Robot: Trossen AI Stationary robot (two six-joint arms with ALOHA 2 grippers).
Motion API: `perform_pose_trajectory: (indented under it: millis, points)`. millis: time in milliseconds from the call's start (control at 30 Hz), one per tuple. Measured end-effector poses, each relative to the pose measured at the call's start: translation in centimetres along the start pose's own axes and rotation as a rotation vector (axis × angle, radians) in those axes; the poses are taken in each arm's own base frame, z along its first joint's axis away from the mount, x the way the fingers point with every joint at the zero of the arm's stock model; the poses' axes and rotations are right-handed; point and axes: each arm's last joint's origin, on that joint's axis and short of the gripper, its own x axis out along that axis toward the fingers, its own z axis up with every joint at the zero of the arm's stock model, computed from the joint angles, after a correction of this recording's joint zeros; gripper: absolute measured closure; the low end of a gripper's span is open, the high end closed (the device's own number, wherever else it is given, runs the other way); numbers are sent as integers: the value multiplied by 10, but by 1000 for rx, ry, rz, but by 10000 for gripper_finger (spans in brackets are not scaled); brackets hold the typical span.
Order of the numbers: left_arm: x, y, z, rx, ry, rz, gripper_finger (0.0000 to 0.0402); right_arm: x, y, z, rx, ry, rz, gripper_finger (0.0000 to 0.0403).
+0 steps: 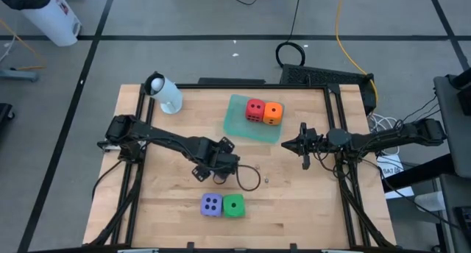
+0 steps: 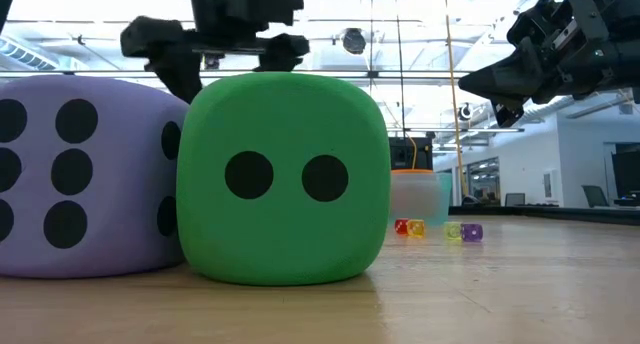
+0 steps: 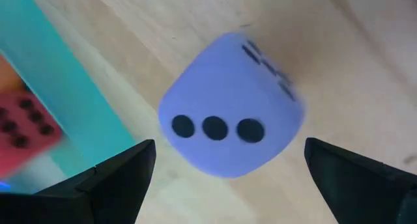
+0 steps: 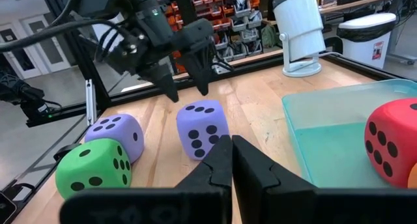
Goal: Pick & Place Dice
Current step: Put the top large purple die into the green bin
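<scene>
Hovering over the table (image 1: pixel 162 201), the left claw (image 4: pixel 186 87) has its fingers apart, one purple die (image 4: pixel 202 128) lying loose directly beneath it, untouched. A second purple die (image 1: pixel 211 204) and one green die (image 1: pixel 234 205) sit touching each other nearer the table's front edge. Beyond the left claw, the tray (image 1: pixel 239 115) holds one red die (image 1: pixel 255 110) and one orange die (image 1: pixel 272 112). Right claw (image 1: pixel 303 144) waits beside the tray, fingers pressed together, empty.

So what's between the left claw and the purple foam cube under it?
Nothing: right wrist view shows only air between left gripper and purple foam cube.
</scene>
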Motion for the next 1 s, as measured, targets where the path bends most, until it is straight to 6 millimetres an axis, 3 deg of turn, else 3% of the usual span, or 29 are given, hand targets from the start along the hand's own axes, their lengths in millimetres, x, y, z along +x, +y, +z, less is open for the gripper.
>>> perform_pose_trajectory:
  millis: [167, 400, 1000]
  points:
    - [-1, 2, 0, 294, 76, 90, 2, 0, 0, 0, 0, 0, -1, 403]
    - [1, 6, -2, 577, 33, 41, 2, 0, 0, 0, 22, 0, -1, 403]
    - [10, 22, -8, 683, -174, -57, 2, 0, 0, 0, 53, -2, -1, 403]
